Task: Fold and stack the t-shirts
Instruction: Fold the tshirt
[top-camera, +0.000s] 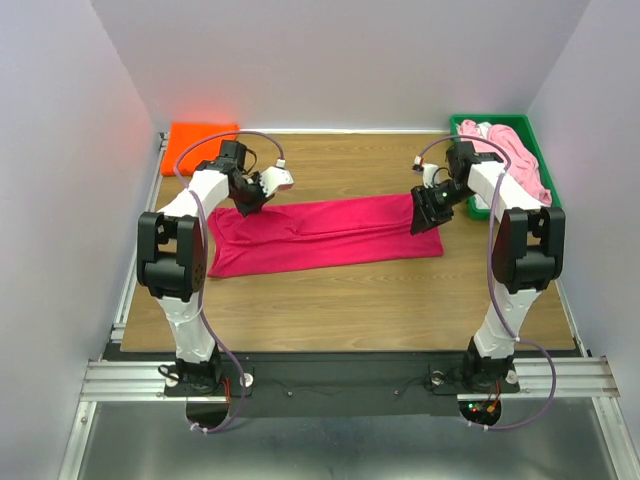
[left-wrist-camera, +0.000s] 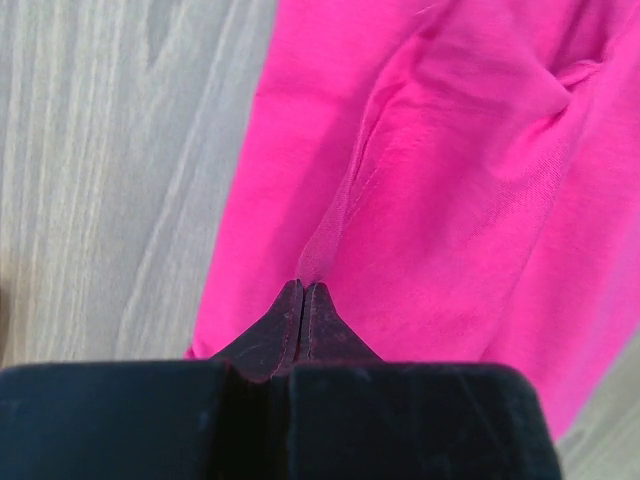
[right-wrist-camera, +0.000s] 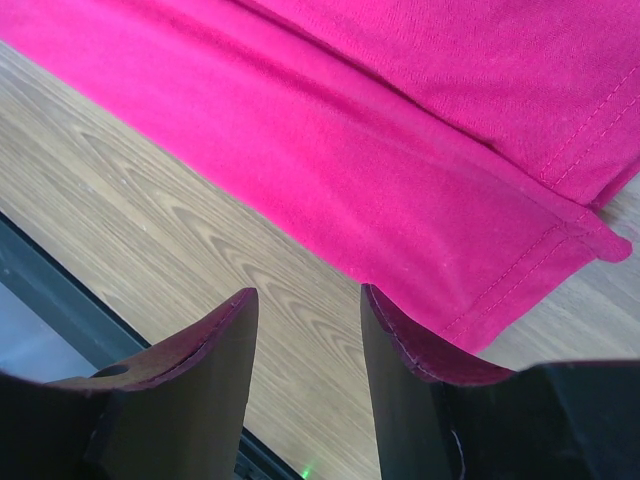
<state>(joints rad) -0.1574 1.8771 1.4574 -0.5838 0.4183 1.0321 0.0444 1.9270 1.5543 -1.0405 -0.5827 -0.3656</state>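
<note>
At the far left corner of the wooden table (top-camera: 350, 300) lay the orange t-shirt (top-camera: 200, 142), a neat flat rectangle. Just right of it, the left gripper (left-wrist-camera: 303, 298) was pressed fully together on a raised pleat of the crimson t-shirt (top-camera: 330, 235) near that shirt's left end (the cloth drew up into a thin ridge right at the tips). The crimson t-shirt stretched as a long band across the middle of the table. Over its right end the right gripper (right-wrist-camera: 305, 300) hovered with jaws about half apart, holding nothing, the hemmed corner just beyond its tips. Farthest right, the pale pink t-shirt (top-camera: 515, 160) lay heaped in the green tray (top-camera: 490, 119).
</note>
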